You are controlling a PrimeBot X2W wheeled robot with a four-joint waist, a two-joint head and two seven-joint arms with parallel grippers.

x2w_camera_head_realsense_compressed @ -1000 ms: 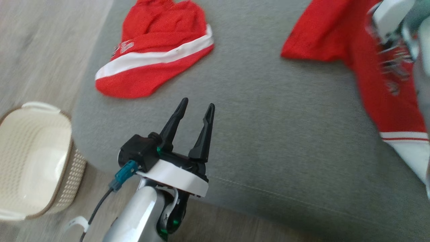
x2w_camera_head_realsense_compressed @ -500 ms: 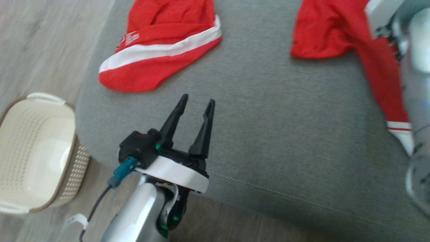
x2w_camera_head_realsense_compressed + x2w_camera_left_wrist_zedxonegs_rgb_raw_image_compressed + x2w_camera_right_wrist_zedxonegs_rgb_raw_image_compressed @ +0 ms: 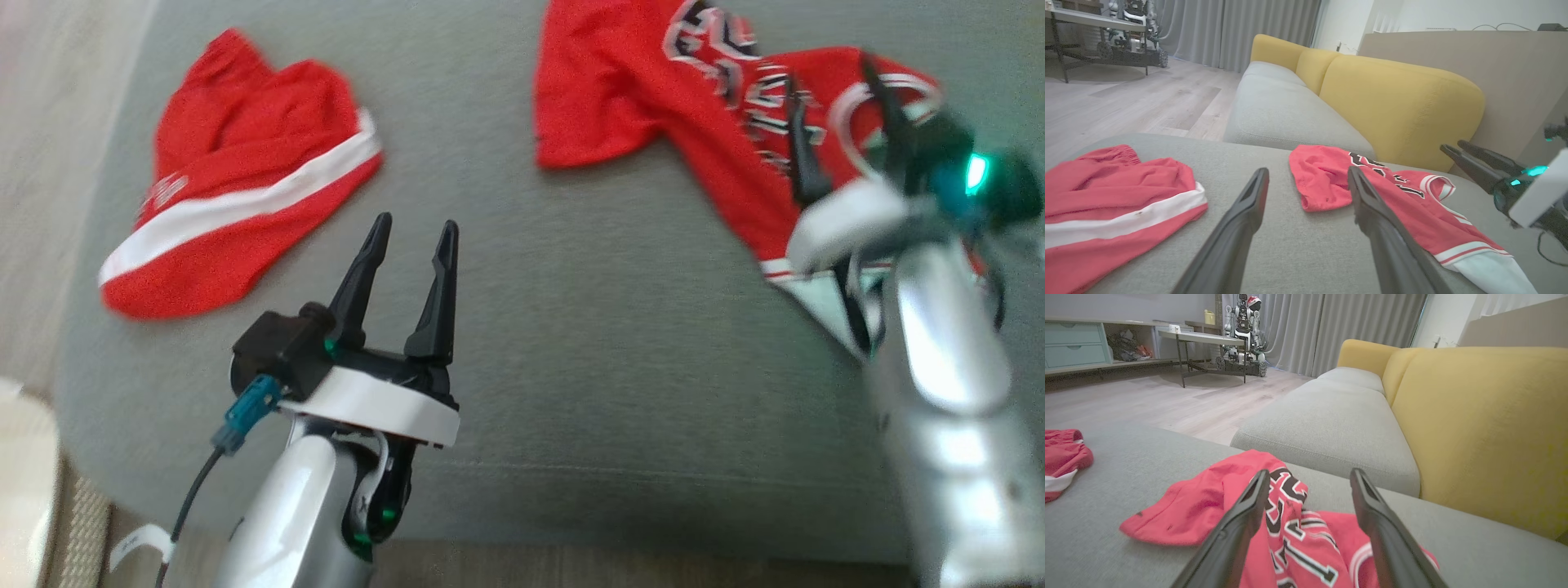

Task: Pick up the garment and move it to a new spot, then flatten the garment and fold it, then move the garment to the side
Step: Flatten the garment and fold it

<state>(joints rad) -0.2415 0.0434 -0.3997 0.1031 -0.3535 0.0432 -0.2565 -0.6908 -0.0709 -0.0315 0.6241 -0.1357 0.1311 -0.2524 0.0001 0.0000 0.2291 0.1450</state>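
Note:
The garment, a red jersey (image 3: 620,90) with black-and-white lettering and white trim, lies rumpled on the grey sofa cushion (image 3: 612,343) at the upper right. My right gripper (image 3: 827,67) hovers over its lower part, open, with nothing between the fingers. The right wrist view has the jersey (image 3: 1208,506) spread just under and beyond the open right gripper (image 3: 1310,473). My left gripper (image 3: 415,220) stands open above bare cushion near the front edge. In the left wrist view the left gripper (image 3: 1307,171) points toward the jersey (image 3: 1412,216), and the right gripper (image 3: 1452,145) shows at the right.
Red shorts (image 3: 237,204) with a white stripe lie on the cushion's left part, also seen as shorts (image 3: 1106,192) in the left wrist view. A cream basket (image 3: 20,482) stands on the floor at the lower left. A yellow backrest (image 3: 1396,102) rises behind the cushion.
The head camera has swung right. My right gripper has opened and let go of the jersey, which now rests on the cushion. The left gripper stays open and is moving.

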